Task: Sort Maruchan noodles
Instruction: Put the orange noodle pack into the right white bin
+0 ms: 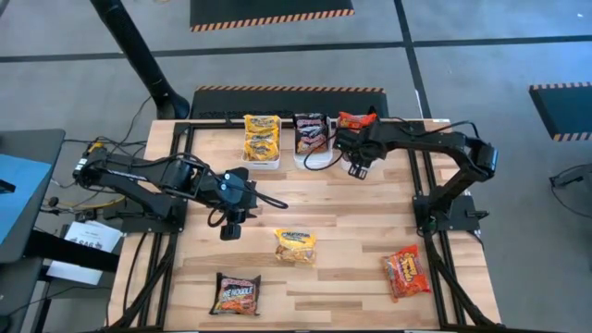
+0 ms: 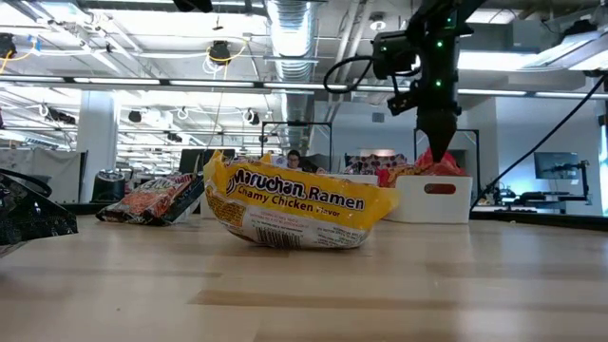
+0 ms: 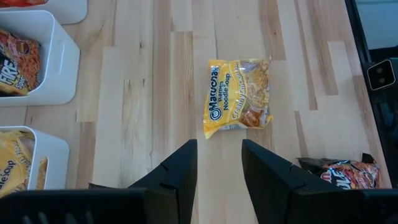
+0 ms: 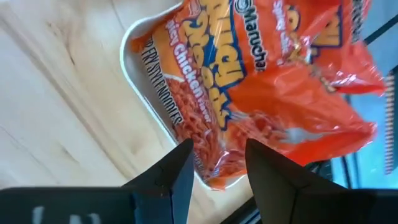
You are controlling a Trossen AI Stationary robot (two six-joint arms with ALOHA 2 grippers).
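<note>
Three white bins stand along the table's far edge, holding yellow packets (image 1: 262, 139), dark packets (image 1: 312, 134) and red packets (image 1: 356, 119). My right gripper (image 1: 357, 169) (image 4: 216, 163) hangs open just above the red packets (image 4: 261, 81) that lie in their bin (image 2: 433, 198); nothing is between its fingers. My left gripper (image 1: 230, 228) (image 3: 219, 168) is open and empty above the table's left middle. A loose yellow packet (image 1: 296, 246) (image 3: 239, 96) lies flat on the wood to the right of it. A dark packet (image 1: 237, 294) and a red packet (image 1: 407, 273) lie flat near the near edge.
Black frame rails (image 1: 435, 231) run along both sides of the wooden table (image 1: 351, 222). Bare wood lies between the bins and the loose packets. The room behind, with desks and screens, shows in the low view.
</note>
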